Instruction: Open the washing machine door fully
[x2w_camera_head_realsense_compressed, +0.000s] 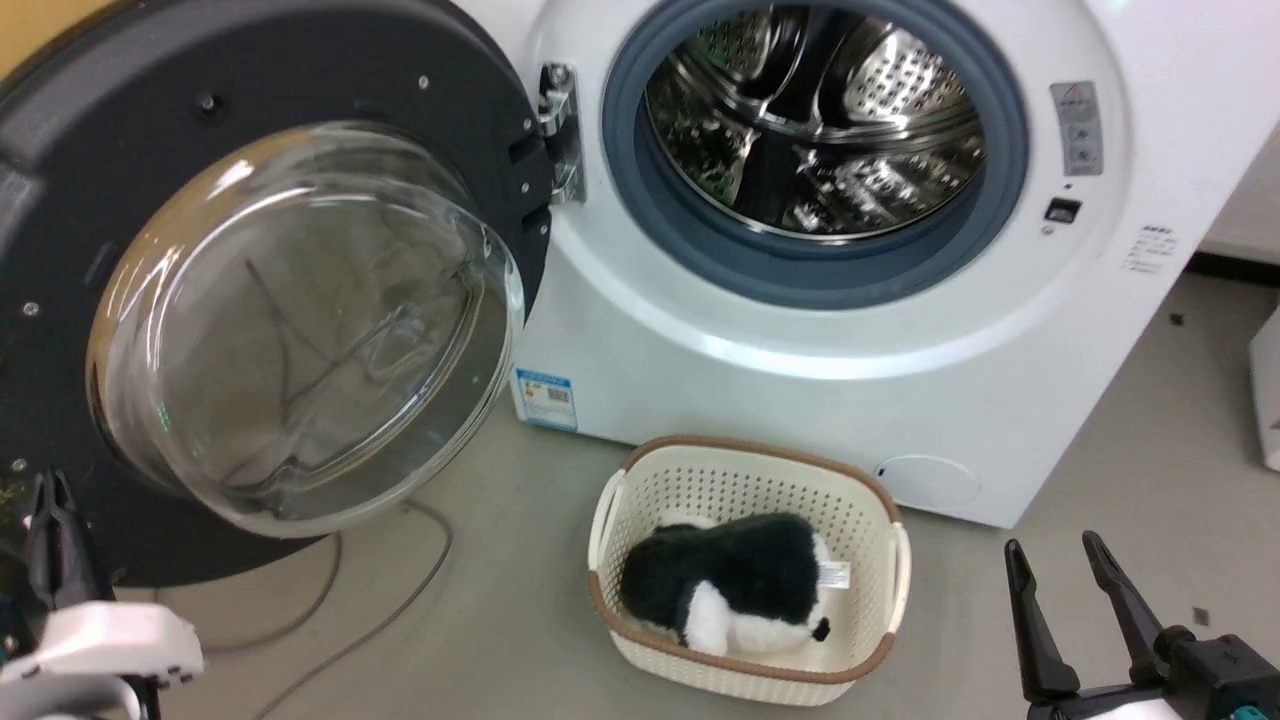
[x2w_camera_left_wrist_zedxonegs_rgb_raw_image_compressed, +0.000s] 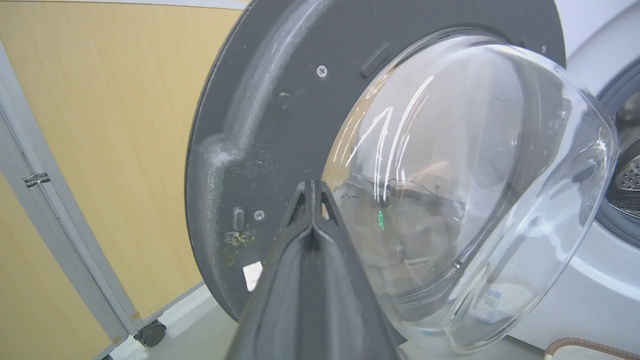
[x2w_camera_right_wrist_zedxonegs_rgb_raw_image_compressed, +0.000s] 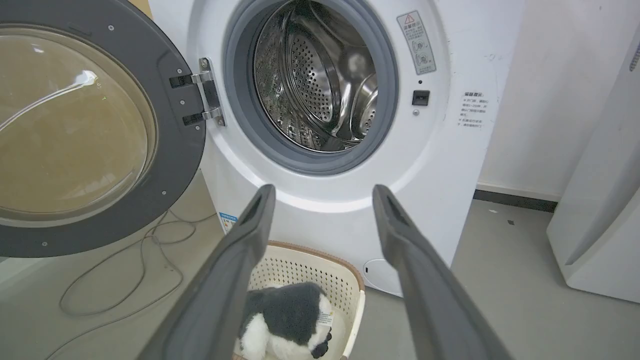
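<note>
The washing machine door stands swung wide to the left on its hinge, its dark inner ring and clear glass bowl facing out. The white washing machine shows its grey rubber ring and steel drum. My left gripper is shut and empty at the door's lower left edge; in the left wrist view its tips point at the door beside the glass bowl. My right gripper is open and empty at the lower right, away from the door, aimed at the machine.
A cream laundry basket with a black-and-white plush toy sits on the floor before the machine. Grey cables trail under the door. A wooden panel on castors stands behind the door. A white appliance stands at the right.
</note>
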